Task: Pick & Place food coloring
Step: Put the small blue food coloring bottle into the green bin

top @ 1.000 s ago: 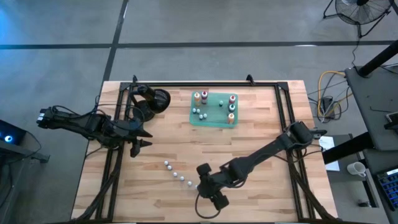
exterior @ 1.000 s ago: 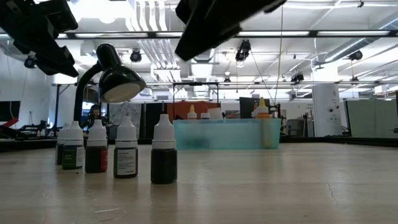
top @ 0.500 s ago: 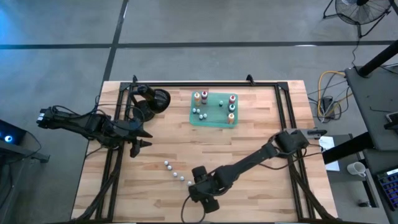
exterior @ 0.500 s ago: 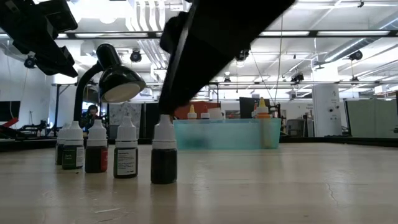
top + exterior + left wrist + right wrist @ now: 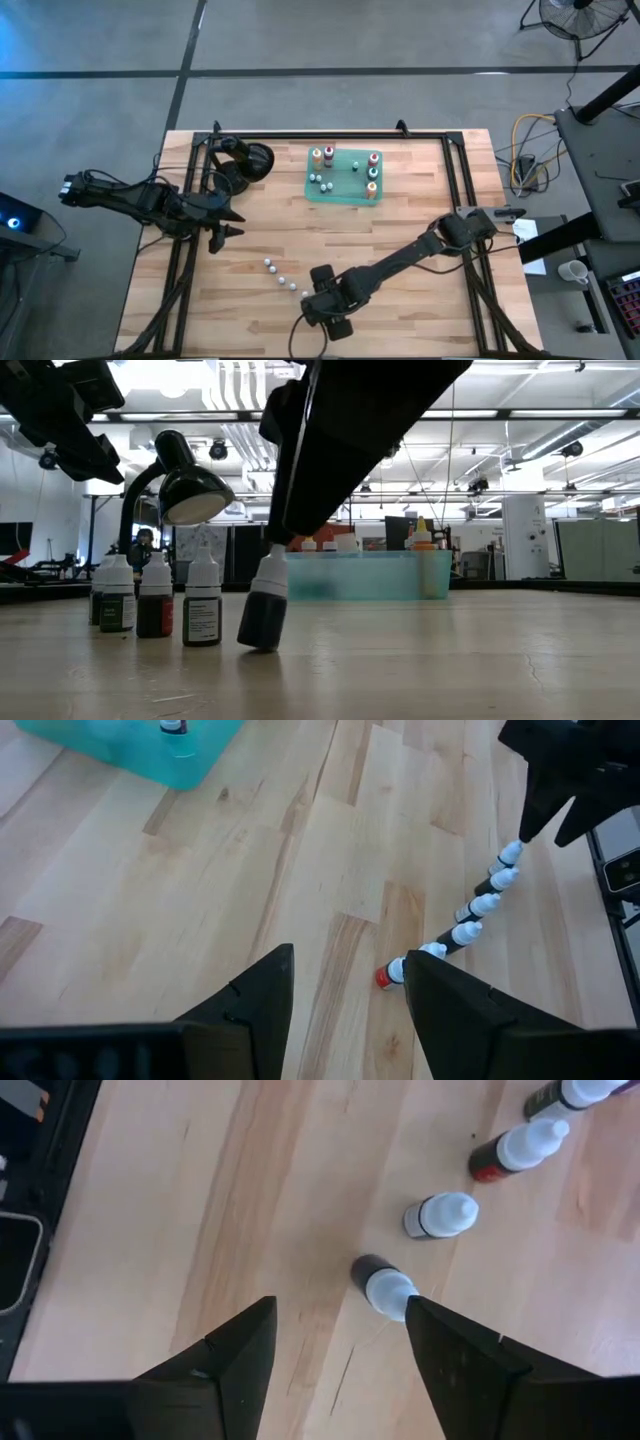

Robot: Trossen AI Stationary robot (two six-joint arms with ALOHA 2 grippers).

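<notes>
Several small food coloring bottles (image 5: 282, 278) stand in a slanting row on the wooden table's near half. More bottles stand in the green tray (image 5: 340, 192) at the far middle. My right gripper (image 5: 340, 1305) is open and points steeply down at the row's near end (image 5: 285, 530). The last bottle there (image 5: 262, 615), dark with a white cap, leans with only its base edge on the table. My left gripper (image 5: 228, 222) waits open above the table's left side, with nothing between its fingers (image 5: 350, 960). My right gripper touches the last bottle's white cap (image 5: 392, 1292) with the tip of one finger (image 5: 418, 1312), coming from above and slanting down. The other finger is clear of it. The bottle leans over under the finger, its base edge (image 5: 256, 646) still on the table.
A black desk lamp (image 5: 250, 160) stands at the far left beside the tray. Black rails (image 5: 455, 170) run along the table's left, right and far sides. Bare wood lies to the right of the bottle row and in front of it.
My right gripper has gone down and toward the table's left, tipping to point more steeply down onto the row's near end. The last bottle, upright half a second ago, now leans over. The other bottles have stayed upright.
</notes>
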